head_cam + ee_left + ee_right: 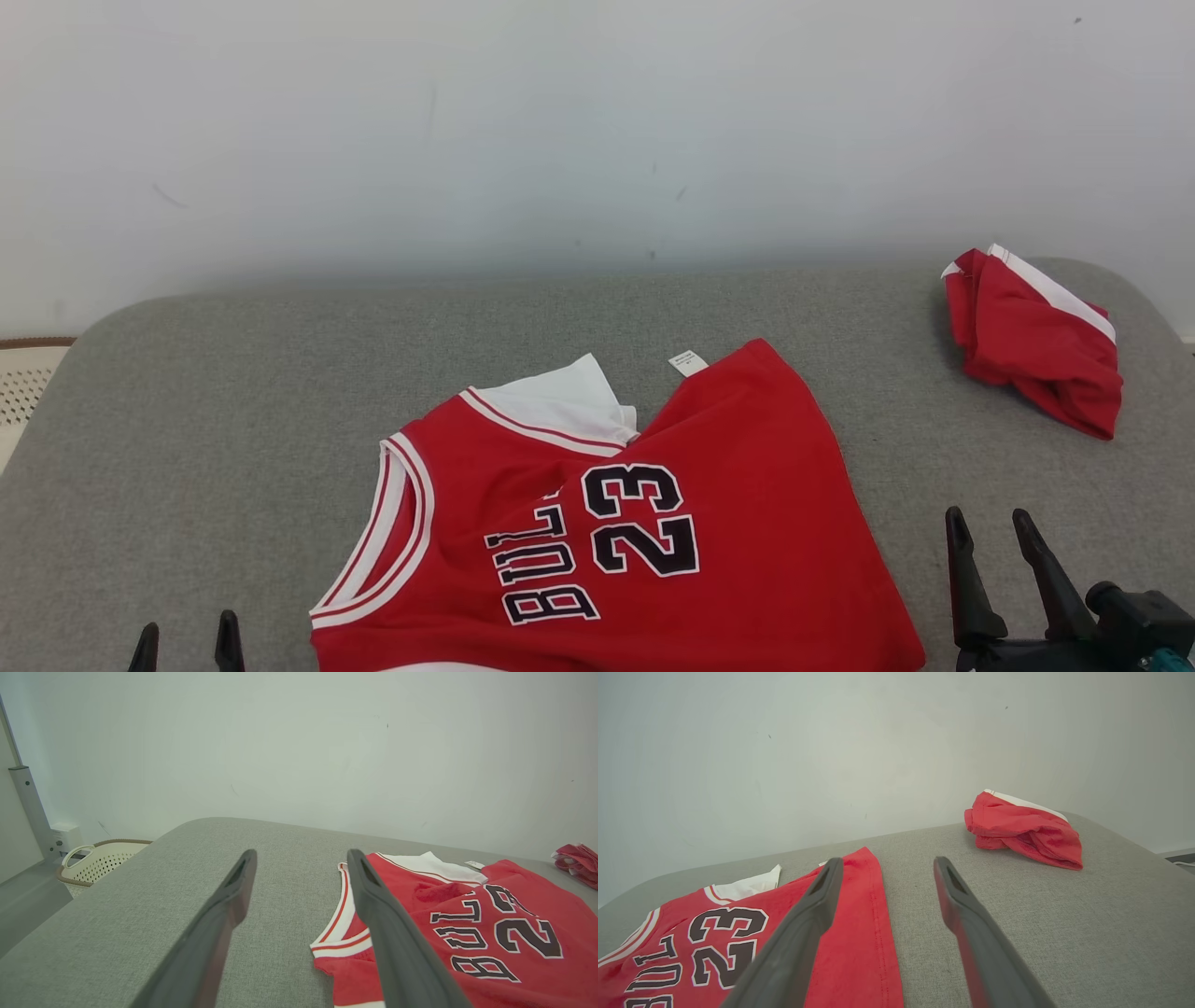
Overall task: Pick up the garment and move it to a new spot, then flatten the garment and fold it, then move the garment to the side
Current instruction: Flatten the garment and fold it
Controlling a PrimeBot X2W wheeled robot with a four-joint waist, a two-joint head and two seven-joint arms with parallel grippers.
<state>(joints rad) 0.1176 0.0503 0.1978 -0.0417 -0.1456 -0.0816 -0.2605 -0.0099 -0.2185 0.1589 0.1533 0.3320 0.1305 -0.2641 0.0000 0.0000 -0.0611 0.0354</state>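
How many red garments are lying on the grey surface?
2. The red jersey numbered 23 lies spread out near the middle front. A crumpled red garment with a white stripe sits at the far right corner. Something under the jersey could be hidden.

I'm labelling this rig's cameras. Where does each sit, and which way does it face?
Head view: on the head, looking forward and down at the red jersey on the grey surface; left gripper and right gripper at bottom corners.
Left wrist view: on the left wrist, along its open jaws, toward the wall and a basket.
Right wrist view: on the right wrist, along its open jaws, toward the bundled red garment.
Shared: every view shows the jersey.
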